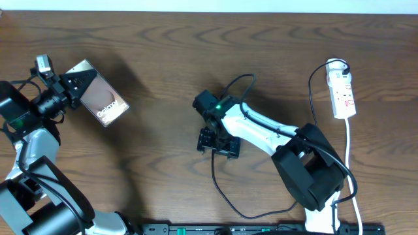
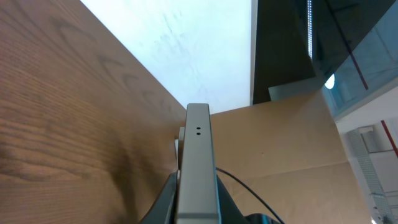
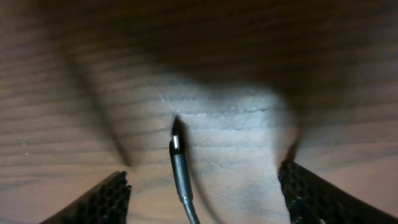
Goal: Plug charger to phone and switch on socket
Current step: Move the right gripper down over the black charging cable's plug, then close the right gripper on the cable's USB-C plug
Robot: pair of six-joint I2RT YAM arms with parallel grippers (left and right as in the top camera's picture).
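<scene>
My left gripper [image 1: 70, 90] is shut on the phone [image 1: 104, 102] and holds it tilted at the far left, bronze face up. In the left wrist view the phone [image 2: 198, 137] stands edge-on between the jaws [image 2: 196, 185]. My right gripper [image 1: 217, 145] is open, low over the table's middle. In the right wrist view the charger's black connector tip [image 3: 176, 140] lies on the wood between the spread fingers [image 3: 204, 177], touching neither. The thin charger cable [image 1: 214, 177] trails toward the front. The white socket [image 1: 343, 91] lies at the far right.
The socket's white cord [image 1: 350, 163] runs down the right side to the front edge. A black rail [image 1: 261, 229] lines the front edge. Thicker black robot cables [image 1: 243, 81] loop beside the right arm.
</scene>
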